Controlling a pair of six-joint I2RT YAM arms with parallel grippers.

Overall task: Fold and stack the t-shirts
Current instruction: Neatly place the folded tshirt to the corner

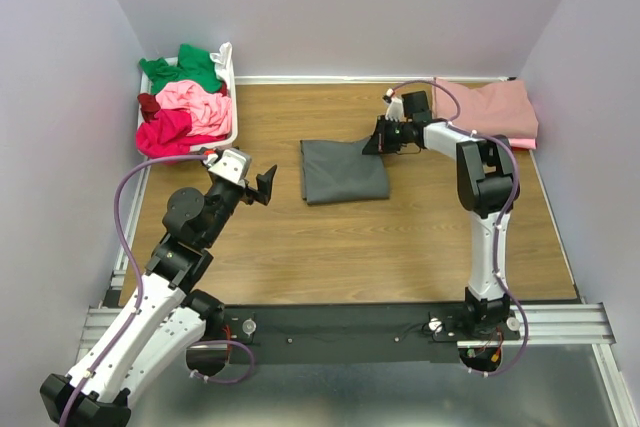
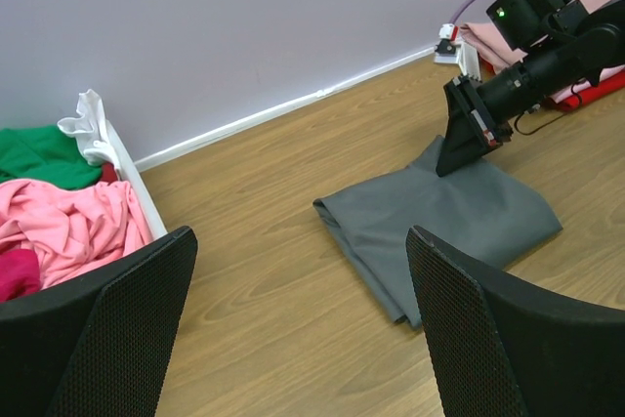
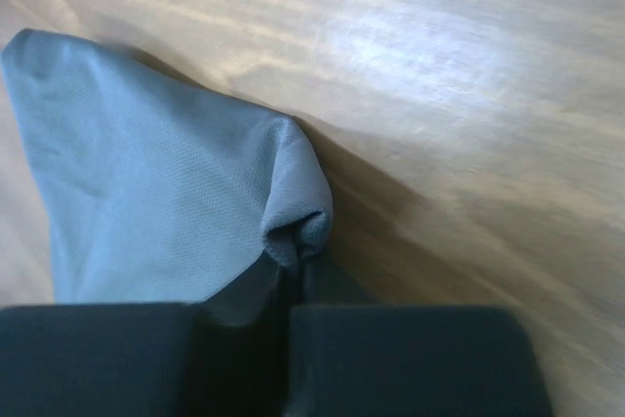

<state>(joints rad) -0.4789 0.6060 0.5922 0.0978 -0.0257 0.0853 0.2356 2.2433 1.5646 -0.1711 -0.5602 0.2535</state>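
Note:
A dark grey t-shirt (image 1: 343, 170) lies folded in the middle of the table, also seen in the left wrist view (image 2: 459, 217). My right gripper (image 1: 372, 144) is shut on its far right corner, and the cloth (image 3: 176, 173) bunches up between the fingers. My left gripper (image 1: 266, 185) hovers open to the left of the shirt, with nothing between its fingers (image 2: 488, 319). Green, pink and magenta t-shirts (image 1: 186, 102) are heaped in the basket. A folded dusty rose t-shirt (image 1: 487, 107) lies at the back right.
The white plastic basket (image 1: 228, 67) stands at the back left corner against the wall. The right arm (image 1: 485, 177) reaches across the right side of the table. Purple cables loop off both arms.

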